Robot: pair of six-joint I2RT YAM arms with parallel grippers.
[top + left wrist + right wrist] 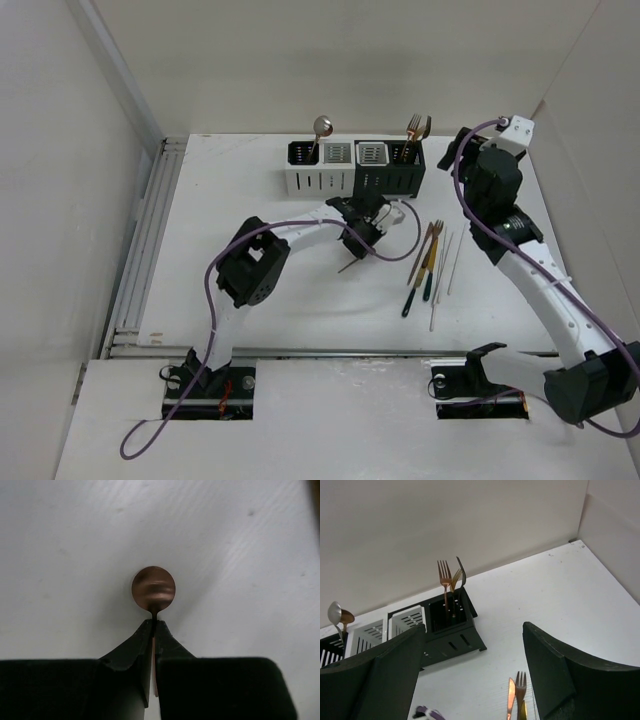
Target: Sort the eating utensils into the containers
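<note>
The row of four joined containers (355,170) stands at the back of the table. A silver spoon (322,126) stands upright near its left end, and forks (418,127) stand in the rightmost black holder. My left gripper (362,233) is in front of the row, shut on a copper spoon (153,588). The spoon's round bowl sticks out past the fingertips over the white table. My right gripper (472,675) is open and empty, raised at the row's right (470,150). The right wrist view shows the black holder (451,625) with its forks (445,580).
Several loose utensils (430,262) lie on the table right of centre, among them a copper knife (510,700), a fork (520,687) and pale chopsticks (452,262). Walls close in the left, back and right. A metal rail (140,250) runs along the table's left edge.
</note>
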